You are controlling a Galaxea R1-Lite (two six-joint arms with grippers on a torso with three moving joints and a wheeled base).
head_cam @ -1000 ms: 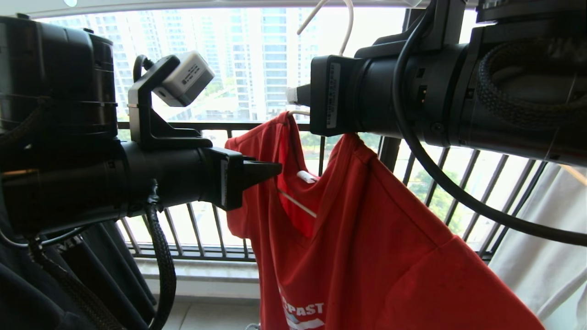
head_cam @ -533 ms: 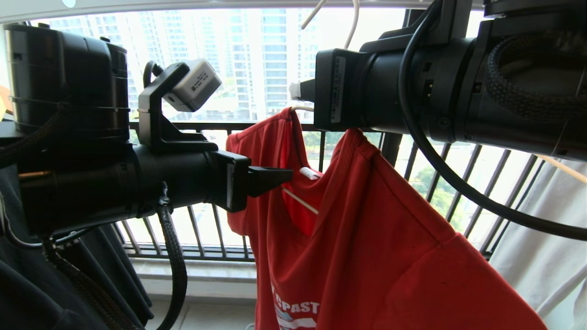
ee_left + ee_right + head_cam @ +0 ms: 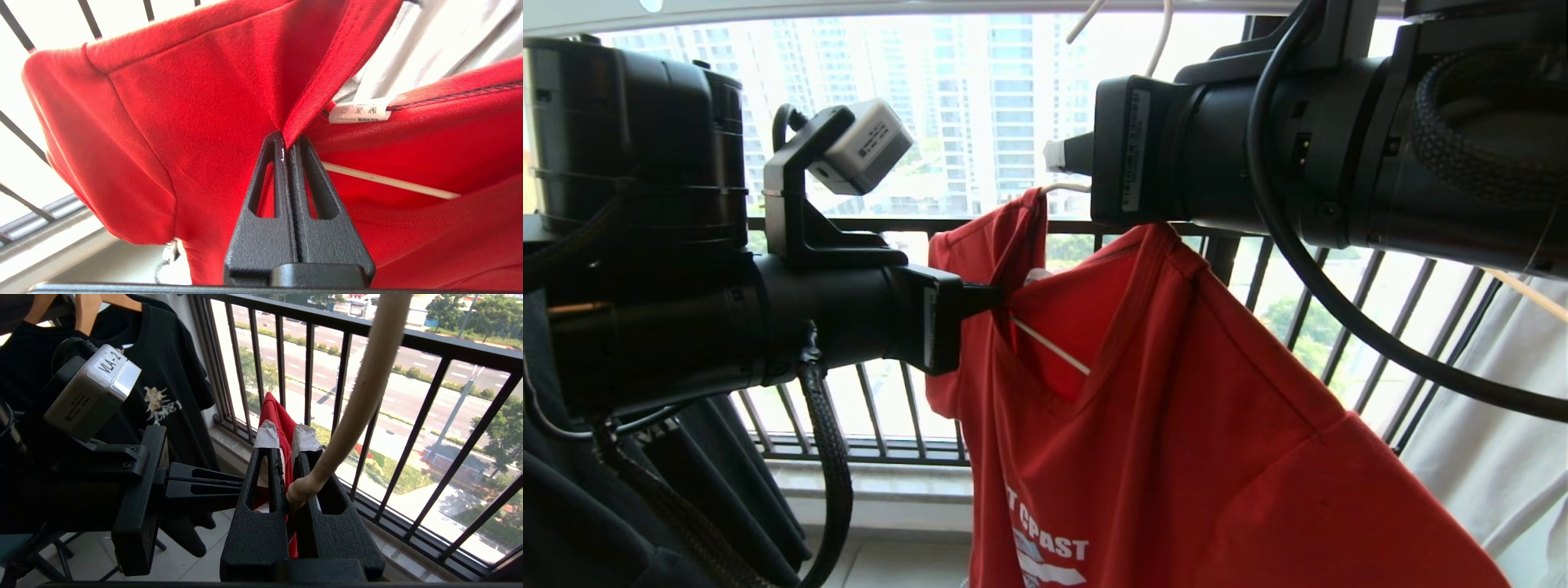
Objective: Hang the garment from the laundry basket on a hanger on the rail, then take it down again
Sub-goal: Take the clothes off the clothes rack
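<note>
The red garment hangs on the cream-white wire hanger, whose hook rises toward the grey rail overhead. My left gripper is shut on the edge of the garment's collar, just below the white neck label; in the head view this left gripper reaches in from the left. My right gripper, with taped tips, is shut on the hanger's twisted neck, with a fold of red cloth hanging below the fingers. The laundry basket is out of view.
The black barred balcony railing runs close behind the garment. A black T-shirt hangs on wooden hangers at the left. A white garment hangs at the right. Both arms crowd the space around the hanger.
My left gripper stayed at the neck opening and shut on the collar. The collar is now drawn toward it, and the label is mostly hidden in the head view. The right gripper kept its hold.
</note>
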